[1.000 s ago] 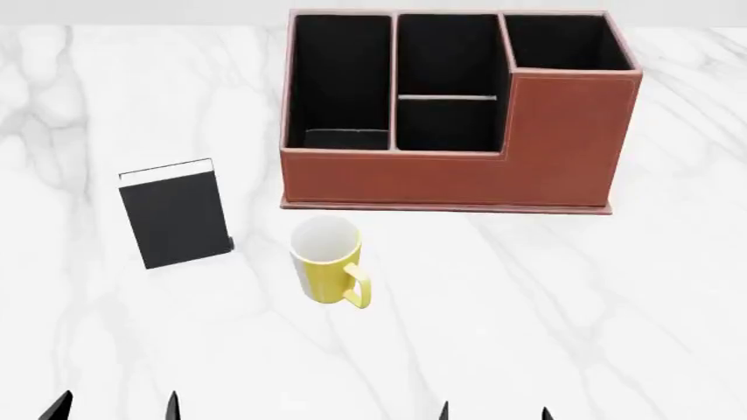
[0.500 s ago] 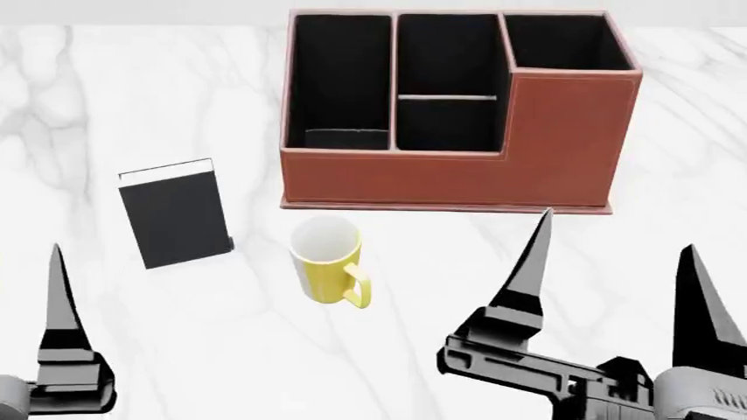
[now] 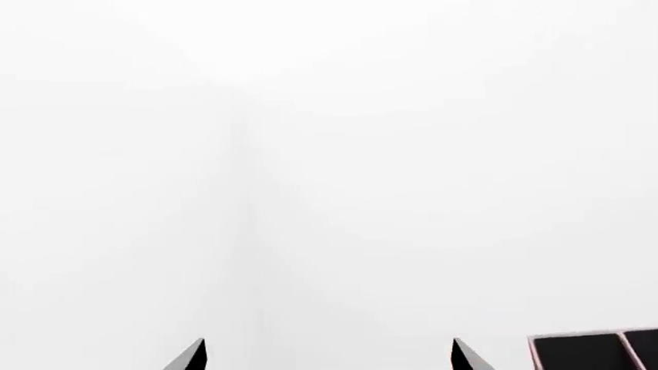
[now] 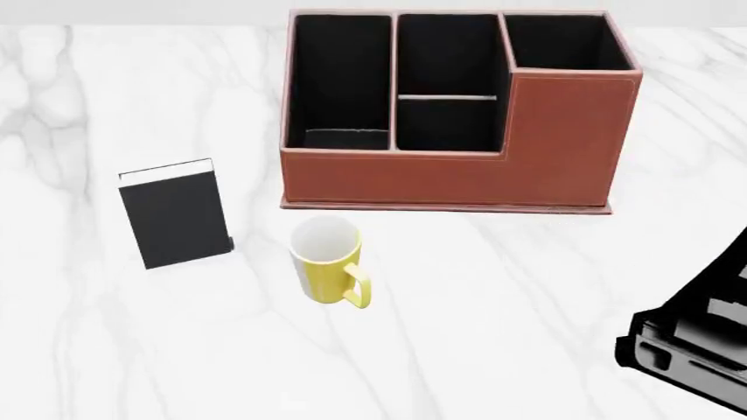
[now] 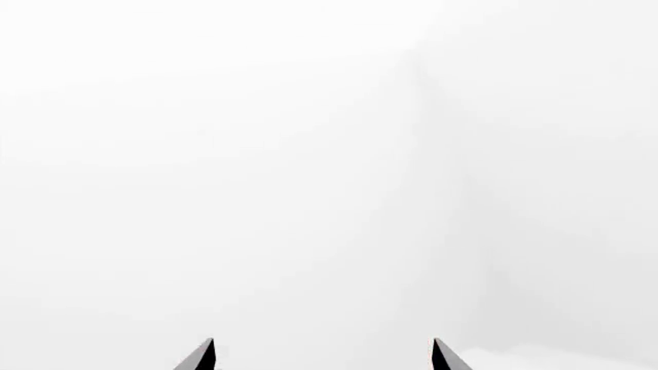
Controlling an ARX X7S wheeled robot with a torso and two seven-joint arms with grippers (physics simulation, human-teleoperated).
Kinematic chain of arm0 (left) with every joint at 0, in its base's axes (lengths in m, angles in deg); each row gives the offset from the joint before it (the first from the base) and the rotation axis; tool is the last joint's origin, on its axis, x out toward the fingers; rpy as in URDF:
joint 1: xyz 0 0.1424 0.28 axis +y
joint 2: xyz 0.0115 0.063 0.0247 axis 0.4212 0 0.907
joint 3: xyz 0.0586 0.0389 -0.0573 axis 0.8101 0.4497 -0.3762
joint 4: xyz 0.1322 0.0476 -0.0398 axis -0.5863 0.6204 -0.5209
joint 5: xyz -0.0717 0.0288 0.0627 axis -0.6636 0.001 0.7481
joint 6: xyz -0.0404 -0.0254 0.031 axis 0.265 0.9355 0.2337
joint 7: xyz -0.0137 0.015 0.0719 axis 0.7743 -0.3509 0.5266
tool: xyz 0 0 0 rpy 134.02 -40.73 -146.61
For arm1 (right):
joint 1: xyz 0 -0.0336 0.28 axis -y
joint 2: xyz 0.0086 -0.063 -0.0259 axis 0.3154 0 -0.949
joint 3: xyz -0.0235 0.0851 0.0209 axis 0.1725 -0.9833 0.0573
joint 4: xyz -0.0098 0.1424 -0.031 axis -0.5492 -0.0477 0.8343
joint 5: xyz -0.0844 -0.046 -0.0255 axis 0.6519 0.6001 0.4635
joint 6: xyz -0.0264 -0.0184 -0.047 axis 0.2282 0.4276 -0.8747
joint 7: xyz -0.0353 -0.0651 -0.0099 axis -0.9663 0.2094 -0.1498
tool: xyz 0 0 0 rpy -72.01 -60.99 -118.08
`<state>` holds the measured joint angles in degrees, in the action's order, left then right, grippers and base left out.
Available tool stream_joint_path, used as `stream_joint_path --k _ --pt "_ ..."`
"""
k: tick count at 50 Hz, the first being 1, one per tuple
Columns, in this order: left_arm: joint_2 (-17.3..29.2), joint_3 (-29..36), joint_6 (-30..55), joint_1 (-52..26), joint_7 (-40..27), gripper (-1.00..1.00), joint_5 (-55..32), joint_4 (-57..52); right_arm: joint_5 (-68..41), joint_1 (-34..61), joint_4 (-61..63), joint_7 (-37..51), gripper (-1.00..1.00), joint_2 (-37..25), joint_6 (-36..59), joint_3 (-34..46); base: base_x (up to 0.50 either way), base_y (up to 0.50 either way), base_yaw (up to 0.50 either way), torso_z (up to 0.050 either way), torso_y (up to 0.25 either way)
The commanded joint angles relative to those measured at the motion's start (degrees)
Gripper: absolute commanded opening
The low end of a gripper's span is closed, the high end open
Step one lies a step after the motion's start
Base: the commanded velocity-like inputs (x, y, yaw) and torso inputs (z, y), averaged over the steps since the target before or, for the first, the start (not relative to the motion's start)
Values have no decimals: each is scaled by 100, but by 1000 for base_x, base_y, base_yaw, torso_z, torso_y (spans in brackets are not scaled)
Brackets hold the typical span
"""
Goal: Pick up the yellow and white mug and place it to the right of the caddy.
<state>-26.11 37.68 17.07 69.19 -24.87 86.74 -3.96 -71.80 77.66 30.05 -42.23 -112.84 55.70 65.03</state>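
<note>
Yellow and white mug [image 4: 325,259]: lower centre-left of the head view, standing on the marble table [image 4: 513,297], white inside showing, loop handle turned toward the lower right; free of any grasp.
Caddy [image 4: 456,114]: upper centre of the head view, reddish-brown with light stitching, black interior split into compartments; just behind the mug, a strip of bare table between them.
Black book [image 4: 175,213]: left of the mug, upright, white page edges along its top; apart from mug and caddy.
Right arm [image 4: 694,346]: a dark housing at the lower right edge of the head view, well to the right of the mug; its fingertips are out of that frame.
Right gripper [image 5: 320,356]: only two dark tips at the bottom edge of the right wrist view, spread apart with nothing between them, facing blank white.
Left gripper [image 3: 329,356]: two dark tips at the bottom edge of the left wrist view, parted and holding nothing; a corner of the caddy sits at the lower right of that frame.
</note>
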Motion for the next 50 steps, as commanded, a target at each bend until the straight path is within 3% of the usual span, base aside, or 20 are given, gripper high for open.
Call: stream_joint_path --k 1,2,5,7,8,10,11,13,18,19,20,24,27,34,44,50 --pt "-57 -1125 -676 815 -82 100 -588 -110 -253 -167 5 398 100 -415 -255 -180 0 0 0 0 0" --pt "-55 -1480 -940 999 -208 100 -1041 -110 -209 -140 -2 394 100 -396 -241 -107 0 0 0 0 0" --pt "-44 -1885 -1269 1346 -356 100 -1309 -110 -207 -76 27 414 100 -415 -211 -38 0 0 0 0 0" --pt "1675 -1587 -2521 3065 -2074 100 -3028 -110 -85 -15 22 375 100 -405 -177 124 0 0 0 0 0" --pt "2534 -1355 -2549 3925 -2934 100 -3491 -110 -41 4 16 371 100 -396 -167 177 0 0 0 0 0" --pt "4253 -1554 -2460 4089 -4653 100 -3376 -110 16 35 12 341 100 -384 -155 285 0 0 0 0 0" --pt "4742 -1655 -2473 4089 -5512 100 -3364 -110 18 37 11 344 100 -386 -158 290 0 0 0 0 0" --pt "3345 -2330 -2607 4089 -4664 100 -3358 -110 109 81 -2 320 100 -378 -119 426 0 0 0 0 0" --pt "1464 -3509 -3034 4089 -2976 100 -3730 -110 209 138 18 327 100 -398 -68 566 0 0 0 0 0" --pt "1398 -3549 -3052 4089 -2901 100 -3749 -110 198 138 18 325 100 -406 -72 566 0 0 0 0 0" --pt "956 -3938 -3177 4089 -2534 100 -3986 -110 203 135 21 323 100 -417 -75 567 0 0 0 0 0" --pt "50 -4971 -3516 4089 -1969 100 -4986 -110 159 143 5 316 100 -425 -81 602 0 0 0 0 0" --pt "-57 -5350 -3553 4089 -2154 100 -5497 -110 164 158 35 309 100 -444 -70 658 0 0 0 0 0" --pt "-59 -5387 -3603 4089 -2472 100 -5555 -110 152 162 68 315 100 -499 -94 687 0 0 0 0 0" --pt "-61 -6204 -3379 4089 -4151 100 -6349 -109 153 181 106 346 100 -551 -121 758 0 0 0 0 0" --pt "-61 -6471 -3204 4089 -4800 100 -6178 -109 180 169 201 351 100 -614 -161 839 0 0 0 0 0"
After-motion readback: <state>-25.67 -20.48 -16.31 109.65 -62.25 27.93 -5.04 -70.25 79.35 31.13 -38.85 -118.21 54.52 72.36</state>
